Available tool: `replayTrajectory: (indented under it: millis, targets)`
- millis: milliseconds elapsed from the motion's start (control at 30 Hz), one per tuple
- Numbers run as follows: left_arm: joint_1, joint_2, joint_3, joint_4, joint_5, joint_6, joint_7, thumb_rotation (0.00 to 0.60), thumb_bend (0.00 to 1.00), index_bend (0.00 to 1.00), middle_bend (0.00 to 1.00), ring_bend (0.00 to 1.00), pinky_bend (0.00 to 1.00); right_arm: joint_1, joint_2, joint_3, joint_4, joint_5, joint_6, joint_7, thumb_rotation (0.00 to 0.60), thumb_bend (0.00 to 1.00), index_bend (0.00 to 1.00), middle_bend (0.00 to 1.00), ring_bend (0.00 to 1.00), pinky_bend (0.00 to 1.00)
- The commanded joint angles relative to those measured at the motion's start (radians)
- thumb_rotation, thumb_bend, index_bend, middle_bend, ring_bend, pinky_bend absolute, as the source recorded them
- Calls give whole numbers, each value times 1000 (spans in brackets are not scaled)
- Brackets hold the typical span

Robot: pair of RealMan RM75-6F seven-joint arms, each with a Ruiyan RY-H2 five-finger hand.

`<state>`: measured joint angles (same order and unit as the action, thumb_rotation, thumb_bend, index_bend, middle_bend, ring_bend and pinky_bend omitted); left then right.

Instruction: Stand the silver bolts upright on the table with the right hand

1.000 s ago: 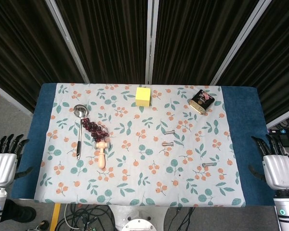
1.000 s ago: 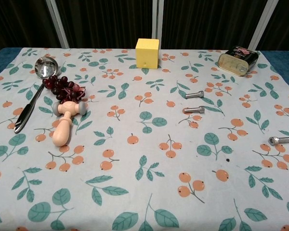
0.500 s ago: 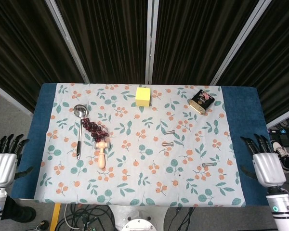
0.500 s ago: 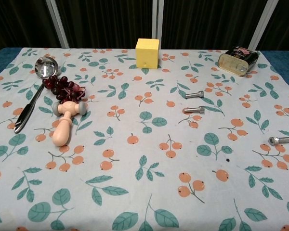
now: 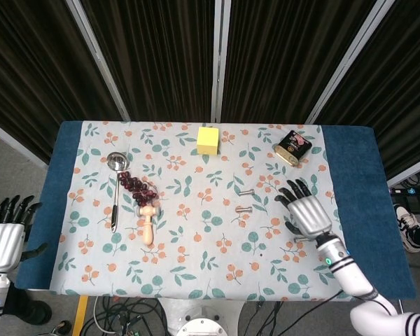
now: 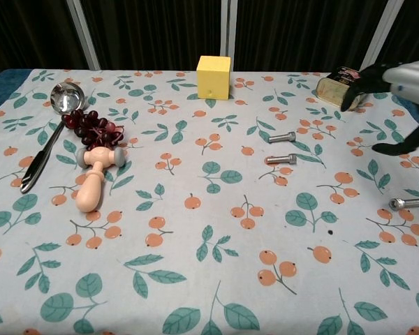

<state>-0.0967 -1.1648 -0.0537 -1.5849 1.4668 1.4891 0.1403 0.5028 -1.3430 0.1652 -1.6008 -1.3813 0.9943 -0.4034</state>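
Note:
Three silver bolts lie flat on the floral cloth. Two sit near the middle: one bolt [image 5: 246,192] [image 6: 282,137] and a second bolt [image 5: 243,208] [image 6: 281,159] just in front of it. The third bolt [image 5: 301,239] [image 6: 407,204] lies further right. My right hand [image 5: 306,210] [image 6: 399,80] hovers above the cloth with fingers spread, holding nothing, over and just behind the third bolt. In the head view that hand partly covers this bolt. My left hand [image 5: 3,239] hangs off the table's left side, fingers apart and empty.
A yellow block [image 5: 208,139] and a dark tin [image 5: 293,147] stand at the back. On the left lie a ladle [image 5: 115,189], dark red grapes [image 5: 136,185] and a wooden roller [image 5: 148,222]. Blue table edges [image 5: 367,175] flank the cloth.
My right hand has swung in from beyond the table's right edge to above the cloth near the third bolt. The bolts and the left hand have stayed put.

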Motion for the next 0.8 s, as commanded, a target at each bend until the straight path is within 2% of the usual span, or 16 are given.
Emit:
replayTrajectory:
  millis: [33,200,433,800]
  targets:
    - [0,1,-2,-1,-1,1,0,600,0,200,106,6,0,72,-111,20,97,23,-40,-96,600,184,320,178,0,0]
    - [1,2,-2,-4,-1,2,0,600,0,200,106,6,0,130,-227,17,216,35,-54,-161,600,193,371,167,0,0]
    - [4,4,-1,-3,-3,4,-2,600,0,200,106,6,0,178,-339,15,326,56,-70,-167,600,212,387,167,0,0]
    - [9,2,-2,1,0,13,-11,600,0,200,106,6,0,216,-407,9,383,104,-101,-148,600,251,402,168,0,0]
